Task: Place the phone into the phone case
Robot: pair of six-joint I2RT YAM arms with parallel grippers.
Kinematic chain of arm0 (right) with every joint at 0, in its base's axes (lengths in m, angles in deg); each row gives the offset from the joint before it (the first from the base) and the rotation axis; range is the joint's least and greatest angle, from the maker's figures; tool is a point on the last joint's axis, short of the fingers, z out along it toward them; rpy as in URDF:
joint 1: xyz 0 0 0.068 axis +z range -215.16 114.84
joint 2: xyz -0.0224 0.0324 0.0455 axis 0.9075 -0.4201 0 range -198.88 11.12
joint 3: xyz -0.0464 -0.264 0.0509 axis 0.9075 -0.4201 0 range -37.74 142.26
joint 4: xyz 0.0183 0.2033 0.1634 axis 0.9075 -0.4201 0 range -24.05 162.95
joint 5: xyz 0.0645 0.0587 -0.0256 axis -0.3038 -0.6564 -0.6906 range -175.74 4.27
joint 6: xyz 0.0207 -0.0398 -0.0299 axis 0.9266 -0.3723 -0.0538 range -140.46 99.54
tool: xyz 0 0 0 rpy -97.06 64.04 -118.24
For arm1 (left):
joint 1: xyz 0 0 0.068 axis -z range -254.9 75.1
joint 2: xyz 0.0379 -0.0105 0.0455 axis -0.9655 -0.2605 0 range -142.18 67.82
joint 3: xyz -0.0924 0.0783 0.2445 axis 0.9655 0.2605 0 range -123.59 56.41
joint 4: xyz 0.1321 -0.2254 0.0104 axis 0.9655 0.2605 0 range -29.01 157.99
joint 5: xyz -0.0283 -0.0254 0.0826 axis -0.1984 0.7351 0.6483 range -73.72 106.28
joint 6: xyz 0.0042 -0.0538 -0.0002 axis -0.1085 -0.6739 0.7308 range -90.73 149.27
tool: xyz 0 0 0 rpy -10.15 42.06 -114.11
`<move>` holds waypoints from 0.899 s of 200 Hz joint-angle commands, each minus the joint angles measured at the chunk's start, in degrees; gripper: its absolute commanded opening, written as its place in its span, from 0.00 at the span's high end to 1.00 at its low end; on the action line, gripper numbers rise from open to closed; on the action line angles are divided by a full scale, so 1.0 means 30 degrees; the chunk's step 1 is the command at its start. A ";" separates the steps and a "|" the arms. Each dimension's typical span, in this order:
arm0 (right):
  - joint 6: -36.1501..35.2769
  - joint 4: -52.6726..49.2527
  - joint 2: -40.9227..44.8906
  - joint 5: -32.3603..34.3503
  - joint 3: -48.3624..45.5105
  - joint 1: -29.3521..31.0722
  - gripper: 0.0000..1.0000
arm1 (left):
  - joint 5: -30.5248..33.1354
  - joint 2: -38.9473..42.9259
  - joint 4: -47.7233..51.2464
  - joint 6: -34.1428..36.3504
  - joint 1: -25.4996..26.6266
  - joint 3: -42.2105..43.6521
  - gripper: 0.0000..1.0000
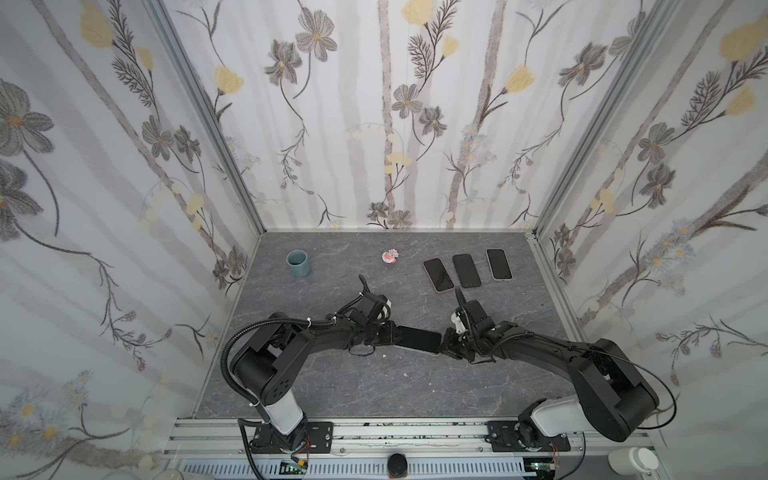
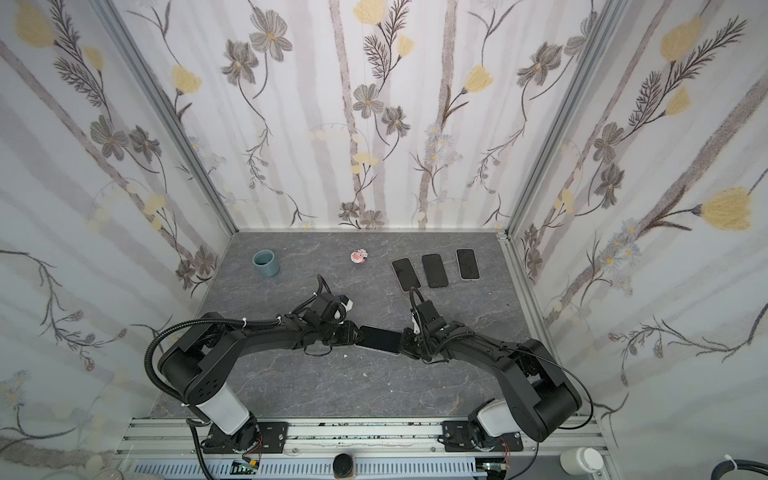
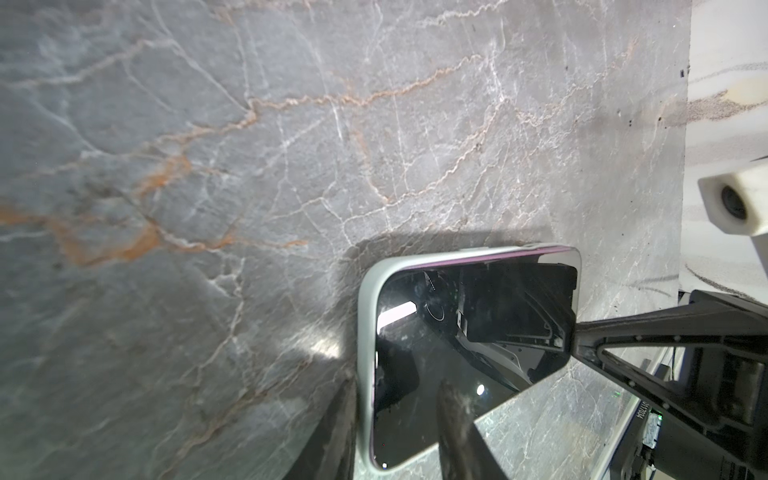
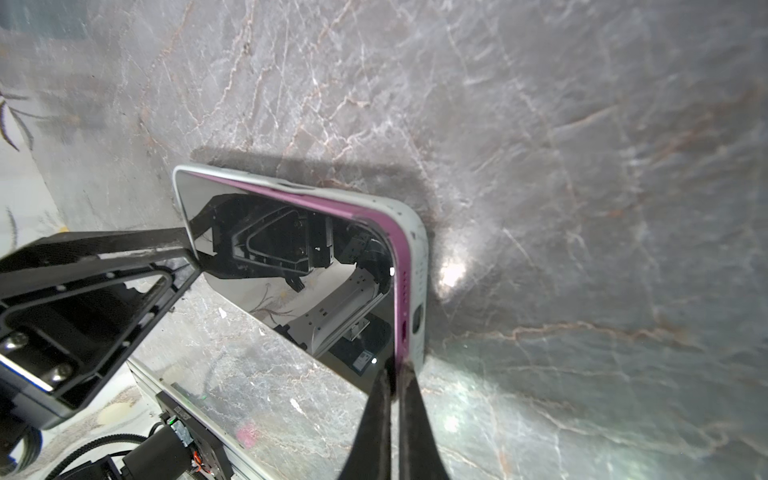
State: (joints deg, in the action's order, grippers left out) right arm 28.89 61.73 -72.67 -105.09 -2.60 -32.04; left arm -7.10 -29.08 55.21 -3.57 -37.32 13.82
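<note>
The left hand (image 1: 394, 336) is clamped on the end of the phone (image 1: 417, 338) nearest its own arm. In its wrist view one finger (image 3: 453, 419) lies on the dark screen and the other sits behind the pale phone case (image 3: 368, 332), so phone and case are pinched together. The right hand (image 4: 397, 374) is clenched tight at the opposite end. Its tips meet at a corner where the phone's purple edge (image 4: 299, 199) shows beside the case wall; whether they nip the case lip or only press on it I cannot tell. Phone and case sit between the two hands, low over the middle of the grey marbled surface (image 1: 374, 386); whether they touch it is unclear.

The job looks mostly done: the phone lies within the case, and the rim wraps the glass at the left hand's end. The exposed purple band suggests the other end is not yet pressed home. Three other phones (image 1: 466, 270), a blue-grey cup (image 1: 298, 264) and a small pink-and-white trinket (image 1: 390, 256) lie well apart at the back.
</note>
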 commanded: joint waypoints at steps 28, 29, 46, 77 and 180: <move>-0.0933 -0.3339 -0.1718 0.2713 0.0485 0.0947 0.95 | -0.0020 -0.0113 0.1341 -0.0112 0.0189 0.0095 0.65; -0.0941 -0.3373 -0.1748 0.2722 0.0510 0.0958 0.95 | -0.0011 -0.0107 0.1341 -0.0105 0.0203 0.0100 0.65; -0.1142 -0.3775 -0.2356 0.3056 0.0947 0.1285 0.94 | 0.0028 -0.0039 0.1341 -0.0201 0.0202 0.0153 0.65; -0.1299 -0.4363 -0.3212 0.3605 0.1799 0.1844 0.94 | 0.0232 0.0204 0.1455 -0.0197 0.0240 0.0184 0.65; -0.1595 -0.6406 -0.0030 0.5690 0.6064 0.1764 0.76 | 0.1096 0.0905 0.2043 0.0063 0.0208 -0.0877 0.64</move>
State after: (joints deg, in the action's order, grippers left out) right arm 25.02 44.04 -74.12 -90.55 14.58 -25.65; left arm -4.78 -26.70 60.13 -3.77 -36.75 12.29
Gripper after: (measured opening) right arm 0.231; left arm 0.356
